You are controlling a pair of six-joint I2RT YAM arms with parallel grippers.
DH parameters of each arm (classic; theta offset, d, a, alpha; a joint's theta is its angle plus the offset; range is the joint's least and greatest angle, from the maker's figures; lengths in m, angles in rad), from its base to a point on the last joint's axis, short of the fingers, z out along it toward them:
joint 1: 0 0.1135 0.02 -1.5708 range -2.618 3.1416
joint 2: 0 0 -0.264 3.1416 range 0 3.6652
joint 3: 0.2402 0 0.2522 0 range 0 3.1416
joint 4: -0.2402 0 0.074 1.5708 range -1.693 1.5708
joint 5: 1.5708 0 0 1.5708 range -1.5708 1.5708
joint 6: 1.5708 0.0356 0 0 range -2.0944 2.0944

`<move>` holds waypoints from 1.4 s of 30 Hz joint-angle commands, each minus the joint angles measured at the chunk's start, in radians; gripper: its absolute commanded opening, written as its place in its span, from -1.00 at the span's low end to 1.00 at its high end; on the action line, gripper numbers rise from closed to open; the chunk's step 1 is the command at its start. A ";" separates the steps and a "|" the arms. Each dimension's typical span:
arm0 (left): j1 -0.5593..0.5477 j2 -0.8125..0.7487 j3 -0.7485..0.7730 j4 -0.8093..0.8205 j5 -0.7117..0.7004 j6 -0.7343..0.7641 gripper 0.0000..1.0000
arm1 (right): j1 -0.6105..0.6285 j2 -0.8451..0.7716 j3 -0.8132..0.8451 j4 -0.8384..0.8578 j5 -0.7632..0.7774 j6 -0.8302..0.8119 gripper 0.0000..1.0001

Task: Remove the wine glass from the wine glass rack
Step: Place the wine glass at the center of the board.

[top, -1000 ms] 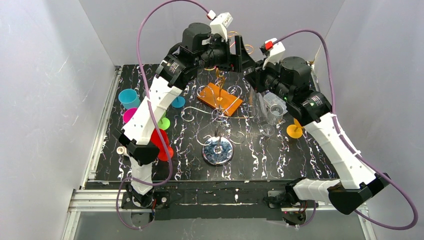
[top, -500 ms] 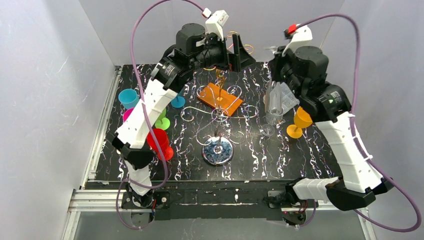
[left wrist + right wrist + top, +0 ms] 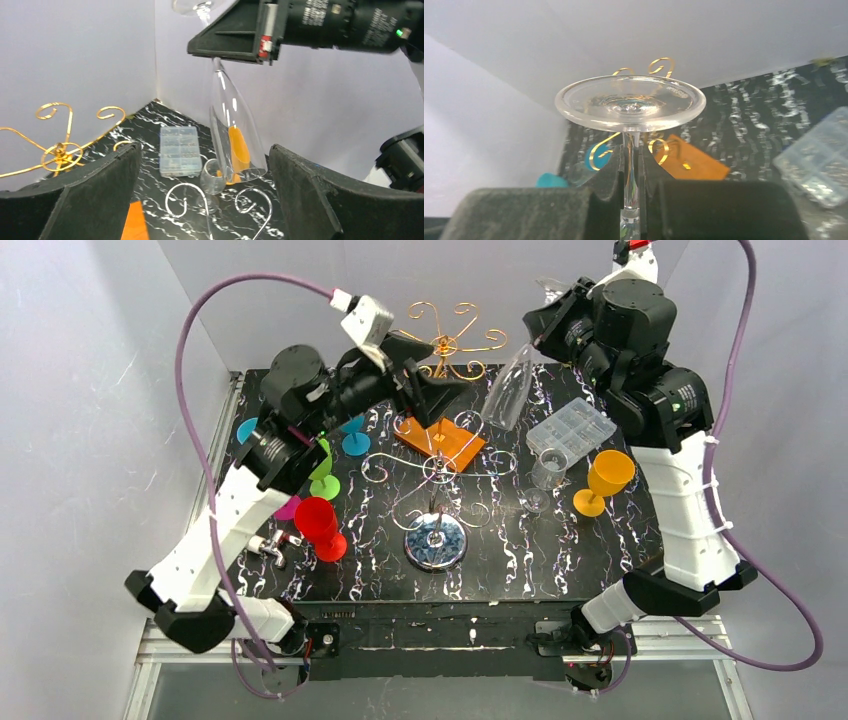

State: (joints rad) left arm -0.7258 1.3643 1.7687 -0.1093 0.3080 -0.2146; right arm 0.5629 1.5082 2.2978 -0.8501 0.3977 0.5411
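Note:
The wine glass rack stands mid-table: gold top scrolls, silver lower scrolls, round shiny base. My right gripper is high at the back right, shut on the stem of a clear wine glass that hangs upside down and tilted, clear of the rack to its right. In the right wrist view the stem sits between my shut fingers, the foot above them. My left gripper is open and empty left of the gold scrolls. The left wrist view shows the glass ahead of that gripper.
An orange square block lies behind the rack. A clear box, a small clear glass and an orange goblet stand at the right. Red, green and blue goblets stand at the left.
My right gripper has risen up and back with the wine glass. My left arm has swung left and away from the rack's top.

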 commanded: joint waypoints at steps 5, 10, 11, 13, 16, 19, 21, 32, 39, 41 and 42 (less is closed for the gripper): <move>-0.006 -0.222 -0.288 0.274 0.040 0.322 0.93 | 0.000 -0.036 -0.082 0.294 -0.184 0.306 -0.97; -0.007 -0.294 -0.411 0.354 0.097 0.453 0.88 | -0.001 -0.036 -0.086 0.366 -0.219 0.375 -0.97; -0.007 -0.298 -0.421 0.362 0.098 0.464 0.87 | 0.000 -0.038 -0.092 0.384 -0.228 0.387 -0.97; -0.006 -0.302 -0.434 0.373 0.105 0.492 0.82 | 0.000 -0.038 -0.096 0.408 -0.247 0.407 -0.97; -0.006 -0.296 -0.450 0.414 0.115 0.526 0.72 | 0.000 -0.025 -0.084 0.415 -0.289 0.436 -0.97; -0.009 -0.275 -0.446 0.439 0.093 0.535 0.61 | 0.000 -0.036 -0.121 0.449 -0.321 0.470 -0.97; -0.008 -0.262 -0.449 0.466 0.071 0.534 0.55 | 0.000 -0.045 -0.141 0.461 -0.333 0.483 -0.97; -0.045 -0.203 -0.438 0.572 -0.013 0.494 0.01 | 0.000 -0.162 -0.354 0.615 -0.273 0.573 -0.97; -0.094 -0.161 -0.440 0.677 -0.150 0.511 -0.29 | 0.000 -0.202 -0.480 0.733 -0.254 0.667 -0.97; -0.107 -0.144 -0.432 0.697 -0.175 0.518 -0.35 | 0.000 -0.213 -0.508 0.759 -0.246 0.689 -0.97; -0.112 -0.137 -0.430 0.710 -0.187 0.521 -0.39 | 0.000 -0.219 -0.522 0.772 -0.242 0.697 -0.97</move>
State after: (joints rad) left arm -0.8177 1.2041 1.3193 0.4896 0.2245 0.2874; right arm 0.5495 1.3251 1.8149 -0.2062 0.1596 1.1679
